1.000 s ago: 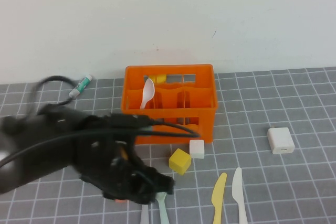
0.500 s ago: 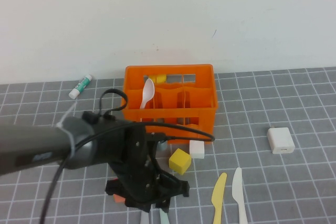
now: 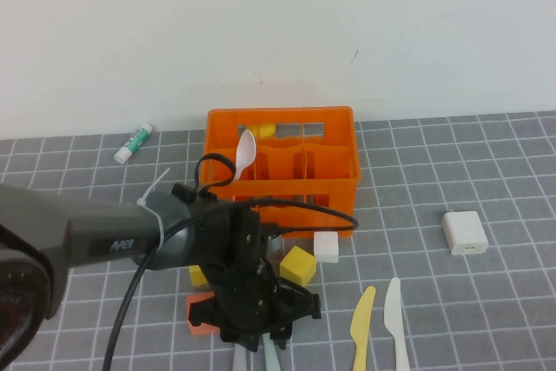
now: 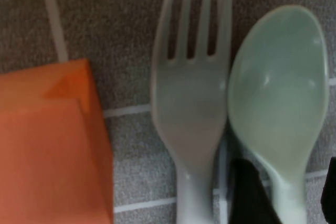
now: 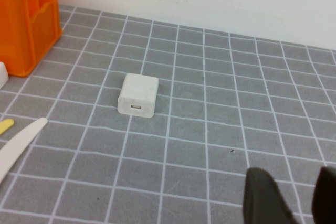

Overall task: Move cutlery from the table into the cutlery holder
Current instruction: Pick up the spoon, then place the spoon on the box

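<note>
Since a second ago we have lowered our left arm over the near part of the table (image 3: 486,171), and our left gripper (image 3: 261,336) now hangs low at the near edge, right over the grey fork (image 4: 191,108) and the mint green spoon (image 4: 278,103). In the left wrist view these two lie side by side on the grid, touching along their edges, with the fork's tines and the spoon's bowl pointing the same way; our fingers stand apart, and one dark fingertip (image 4: 249,192) shows between the two handles while the other peeks in just beyond the spoon, so the spoon's handle lies between them, ungripped. An orange cube (image 4: 52,145) sits just beside the fork. In the high view a yellow cube (image 3: 298,266) and a small white cube (image 3: 326,246) rest near the front of the orange cutlery holder (image 3: 281,171), which already holds a pale spoon (image 3: 244,152) standing tilted in a left compartment and something yellow (image 3: 264,130) at its back. A yellow knife (image 3: 360,327) and a white knife (image 3: 396,319) lie side by side to the right of our left gripper. A white charger block (image 5: 138,95) lies well apart on the right, and a green-and-white tube (image 3: 133,143) by the wall. Our right gripper (image 5: 294,195) hovers over bare grid near the charger, its fingers partly apart and holding nothing.
</note>
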Action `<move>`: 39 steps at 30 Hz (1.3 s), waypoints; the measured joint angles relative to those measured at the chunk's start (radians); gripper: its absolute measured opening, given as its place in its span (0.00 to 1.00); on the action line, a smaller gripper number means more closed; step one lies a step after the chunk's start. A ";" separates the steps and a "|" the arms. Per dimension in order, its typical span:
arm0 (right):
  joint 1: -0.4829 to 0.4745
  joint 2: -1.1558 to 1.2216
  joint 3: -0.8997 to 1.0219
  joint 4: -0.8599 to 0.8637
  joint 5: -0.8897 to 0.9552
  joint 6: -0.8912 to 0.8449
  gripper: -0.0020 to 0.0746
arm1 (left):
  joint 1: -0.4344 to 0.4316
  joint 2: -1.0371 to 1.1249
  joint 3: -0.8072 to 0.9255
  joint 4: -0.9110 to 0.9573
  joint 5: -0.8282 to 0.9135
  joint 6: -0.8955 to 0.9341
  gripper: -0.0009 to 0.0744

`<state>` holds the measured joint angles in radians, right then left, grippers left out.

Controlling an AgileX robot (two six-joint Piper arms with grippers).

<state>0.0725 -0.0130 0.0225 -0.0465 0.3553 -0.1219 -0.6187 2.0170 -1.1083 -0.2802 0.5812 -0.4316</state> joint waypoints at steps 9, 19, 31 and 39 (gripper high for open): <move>0.000 0.000 0.000 0.000 0.000 0.000 0.31 | 0.000 0.002 0.000 0.009 -0.002 0.000 0.17; 0.000 0.000 0.000 0.000 0.000 0.000 0.31 | -0.027 -0.073 0.000 0.029 0.016 0.020 0.14; 0.000 0.000 0.000 0.000 0.000 0.000 0.31 | -0.092 -0.489 0.210 0.150 -0.354 0.128 0.14; 0.000 0.000 0.000 0.000 0.000 0.000 0.31 | 0.002 -0.630 0.460 0.185 -0.958 0.311 0.14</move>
<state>0.0725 -0.0130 0.0225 -0.0465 0.3553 -0.1219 -0.6163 1.3867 -0.6488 -0.0957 -0.3764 -0.1210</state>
